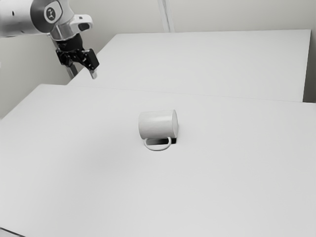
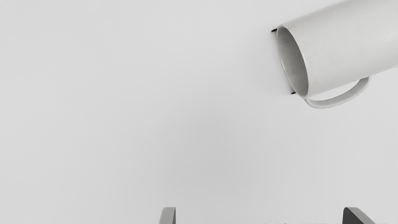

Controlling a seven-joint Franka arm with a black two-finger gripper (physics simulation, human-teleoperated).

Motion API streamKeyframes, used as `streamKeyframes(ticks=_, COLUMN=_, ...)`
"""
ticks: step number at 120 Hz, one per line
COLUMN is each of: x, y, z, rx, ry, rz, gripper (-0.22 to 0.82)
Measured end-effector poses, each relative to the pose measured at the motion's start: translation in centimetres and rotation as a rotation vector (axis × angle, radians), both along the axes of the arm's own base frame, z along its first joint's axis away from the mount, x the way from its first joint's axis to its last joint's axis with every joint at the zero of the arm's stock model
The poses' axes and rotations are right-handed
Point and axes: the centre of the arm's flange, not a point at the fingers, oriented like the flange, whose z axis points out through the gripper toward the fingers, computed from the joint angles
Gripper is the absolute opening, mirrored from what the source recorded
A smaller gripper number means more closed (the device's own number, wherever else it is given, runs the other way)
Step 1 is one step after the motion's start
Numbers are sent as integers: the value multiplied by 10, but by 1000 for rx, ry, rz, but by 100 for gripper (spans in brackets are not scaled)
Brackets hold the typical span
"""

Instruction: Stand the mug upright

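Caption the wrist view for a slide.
White mug on its side on the table, mouth and handle showing, clear of the open gripper.

white table (image 1: 89, 187) | farther white surface (image 1: 212, 64) beyond it | pale wall (image 1: 237, 15) behind | upright strip (image 1: 166, 15) against wall

The mug (image 2: 348, 40) looks like smooth, faintly glossy ceramic, lightly scuffed in one patch; the worktop (image 1: 98, 187) looks smooth and matt.
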Motion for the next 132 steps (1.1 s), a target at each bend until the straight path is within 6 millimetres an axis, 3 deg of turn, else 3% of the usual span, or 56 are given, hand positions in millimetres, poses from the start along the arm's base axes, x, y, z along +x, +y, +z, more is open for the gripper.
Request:
streamKeyframes(ticks=22, x=-8, y=5, z=-13, rx=-62, ry=19, rz=0, gripper=58)
streamKeyframes(ticks=45, x=-29, y=44, z=-38, rx=-243, ry=35, rz=105, gripper=58)
streamKeyframes(ticks=56, x=-32, y=54, z=-66, rx=-367, ry=58, rz=165, gripper=58)
streamKeyframes(ticks=87, x=-38, y=50, z=-132, rx=-733, ry=93, rz=283, gripper=58)
streamKeyframes(ticks=107, x=-41, y=69, z=-173, rx=-837, ry=94, rz=346, gripper=58)
streamKeyframes(ticks=132, x=-21, y=61, z=-218, rx=-900, ry=72, rz=355, gripper=58)
